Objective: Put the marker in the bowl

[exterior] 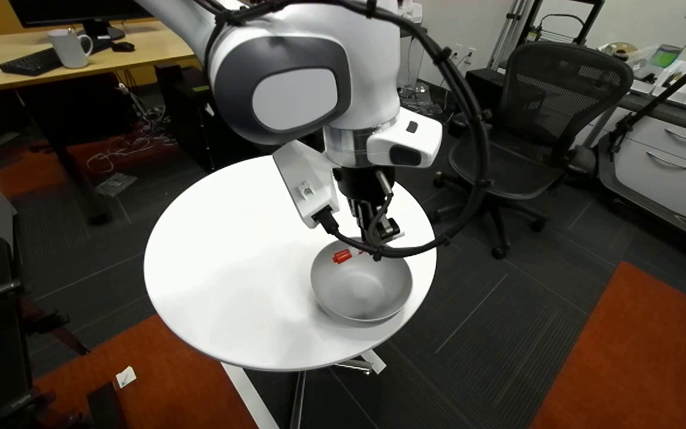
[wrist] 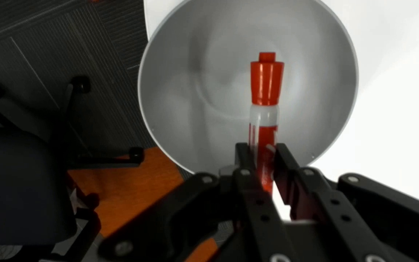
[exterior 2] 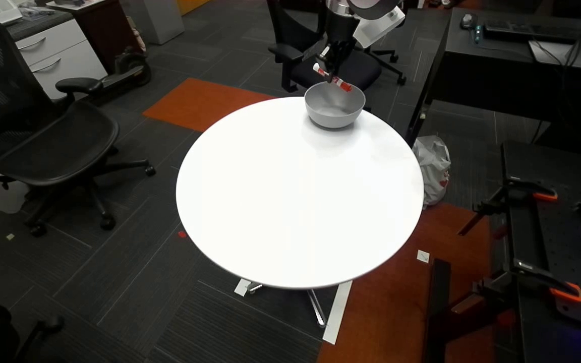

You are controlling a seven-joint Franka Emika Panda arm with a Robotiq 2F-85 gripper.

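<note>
- One round white desk (exterior 2: 295, 212) carries the bowl (exterior: 364, 292) near its edge.
- Bowl: grey, upright, mouth up; one end of the marker (wrist: 264, 118) overlaps its hollow in both exterior views.
- Fingers (wrist: 286, 163): drawn in to the barrel's width, pinching the marker from both sides, both ends projecting. Whether they stand wholly within the bowl's edge cannot be established.
- Marker: held in the fingers, apparently clear of the bowl, not yet deposited. Its long axis runs straight ahead from between the fingers in the wrist view, pointing across the bowl.
- Red cap (exterior 2: 345, 86): the lower end in an exterior view, foremost over the hollow.
- White tail end (exterior 2: 316, 67): the higher end, on the opposite side of the fingers. Judgement: a slight shift cap-first, then lowering and release, seems called for; the tail could otherwise catch the bowl's edge.
</note>
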